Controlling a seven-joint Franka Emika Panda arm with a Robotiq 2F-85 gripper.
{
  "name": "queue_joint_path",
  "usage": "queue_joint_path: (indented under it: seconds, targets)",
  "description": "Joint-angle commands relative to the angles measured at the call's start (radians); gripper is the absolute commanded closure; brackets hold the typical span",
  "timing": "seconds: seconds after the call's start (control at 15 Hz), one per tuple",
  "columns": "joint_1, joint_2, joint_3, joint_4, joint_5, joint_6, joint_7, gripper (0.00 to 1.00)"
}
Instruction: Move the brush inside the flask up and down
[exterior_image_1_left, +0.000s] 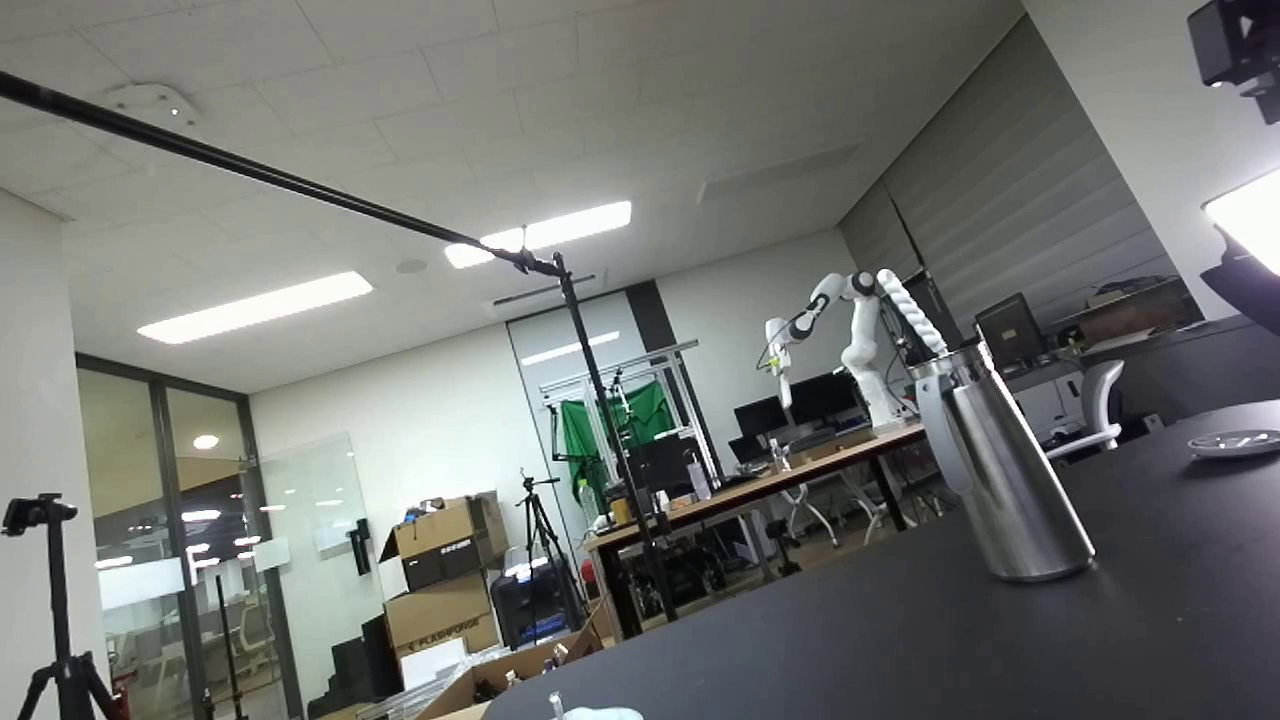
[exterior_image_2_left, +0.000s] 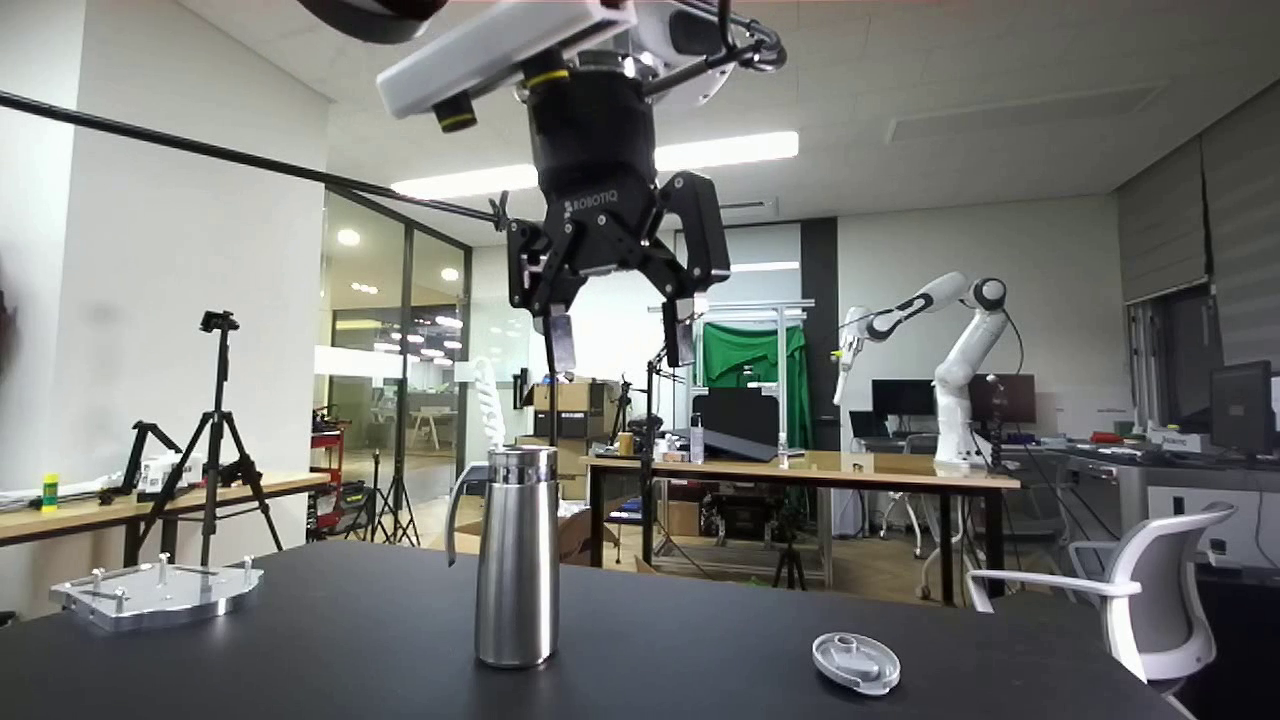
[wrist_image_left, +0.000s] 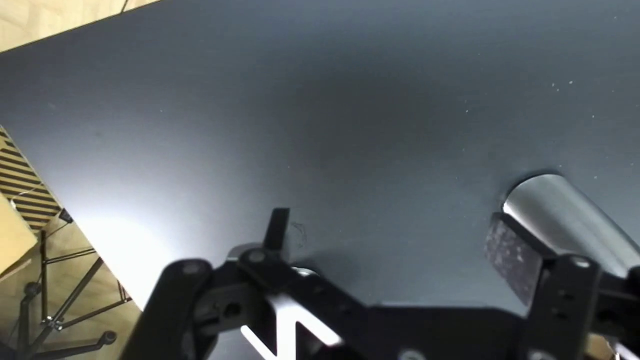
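A steel flask (exterior_image_1_left: 1015, 480) stands upright on the black table (exterior_image_1_left: 860, 620). It also shows in an exterior view (exterior_image_2_left: 517, 575) and at the right of the wrist view (wrist_image_left: 570, 220). A white twisted brush handle (exterior_image_1_left: 910, 312) sticks up out of its open mouth, leaning, and also shows in an exterior view (exterior_image_2_left: 490, 400). The brush's lower part is hidden inside the flask. My gripper (exterior_image_2_left: 620, 342) is open and empty, above the height of the flask's mouth. In the wrist view the gripper (wrist_image_left: 395, 240) has bare table between its fingers, with the flask beyond the right finger.
A round lid (exterior_image_2_left: 857, 663) lies on the table to the flask's right; it also shows in an exterior view (exterior_image_1_left: 1237, 443). A silver plate with pegs (exterior_image_2_left: 160, 595) lies at the table's left. The flask's grey handle (exterior_image_1_left: 942, 435) juts from its side. A white chair (exterior_image_2_left: 1165, 590) stands beyond the table.
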Motion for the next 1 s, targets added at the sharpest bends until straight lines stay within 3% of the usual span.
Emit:
queue_joint_path:
  seconds: [0.0, 0.53, 0.6, 0.67, 0.93]
  targets:
    - [0.029, 0.123, 0.072, 0.131, -0.001, -0.012, 0.11, 0.0]
    - [0.087, 0.326, 0.194, 0.382, -0.031, -0.036, 0.277, 0.0]
    - [0.095, 0.34, 0.189, 0.398, -0.018, -0.043, 0.265, 0.0]
    - [0.099, 0.29, 0.176, 0.326, -0.013, -0.006, 0.228, 0.0]
    - [0.106, 0.333, 0.178, 0.371, -0.012, -0.017, 0.232, 0.0]
